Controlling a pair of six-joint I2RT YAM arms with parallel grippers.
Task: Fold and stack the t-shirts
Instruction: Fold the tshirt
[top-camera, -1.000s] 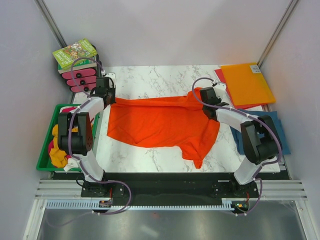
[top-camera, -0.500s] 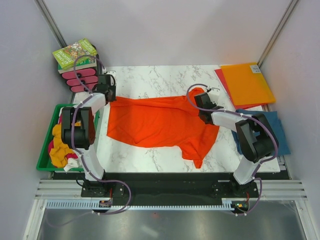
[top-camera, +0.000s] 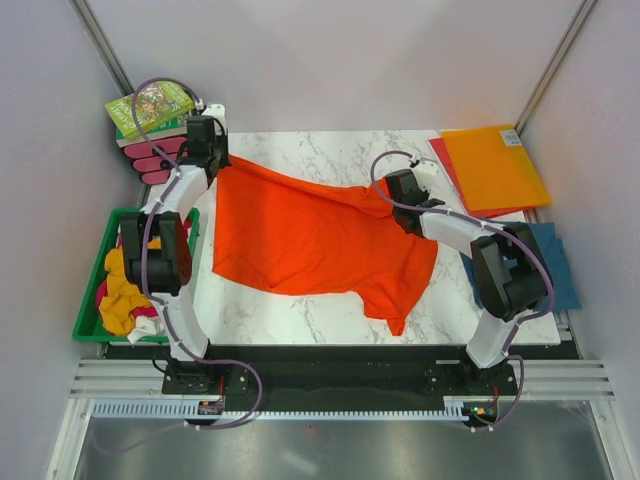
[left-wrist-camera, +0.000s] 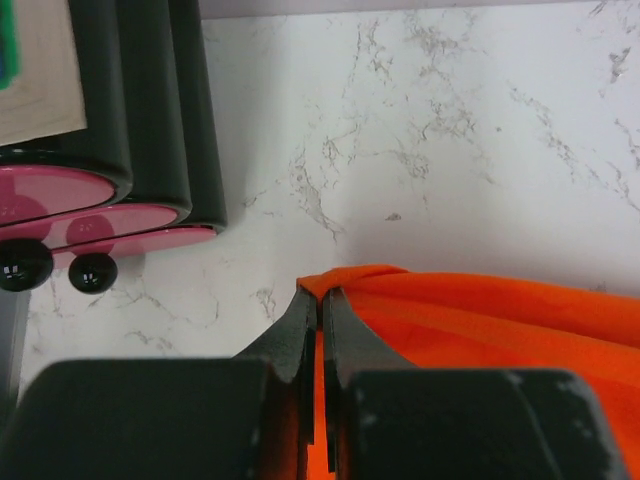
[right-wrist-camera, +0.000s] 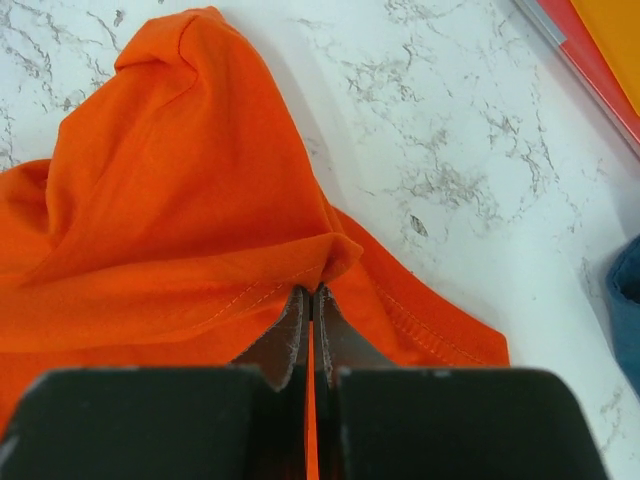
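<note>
Step in hand: You're spreading the orange t-shirt (top-camera: 310, 235) out flat, by the look of it. No fold has been made yet.
Left claw: The left claw (left-wrist-camera: 320, 300) is pinched together on the shirt's far-left corner, with a thin fold of cloth caught between the jaws.
Right claw: The right claw (right-wrist-camera: 312, 292) is clamped on a hemmed edge at the far right, and a loose hump of cloth rises just beyond its tips.
Shirt's place: It lies across the middle of the tabletop (top-camera: 320, 155). Its far edge is strung between your two claws, and one tail points toward the near right.
Shirt against claws: The bulk of the cloth sits on the near side of both claws. The left corner is close to the far-left edge of the tabletop.
Next move: Judging from the wrinkles and the bunched right side, you'll want to draw the two corners apart and lay them down evenly. Let go only once the cloth is flat.
Other tees: A teal-blue t-shirt (top-camera: 560, 265) lies at the right edge. A mustard-yellow t-shirt (top-camera: 120, 300) waits in the green bin (top-camera: 88, 300) at the left.
</note>
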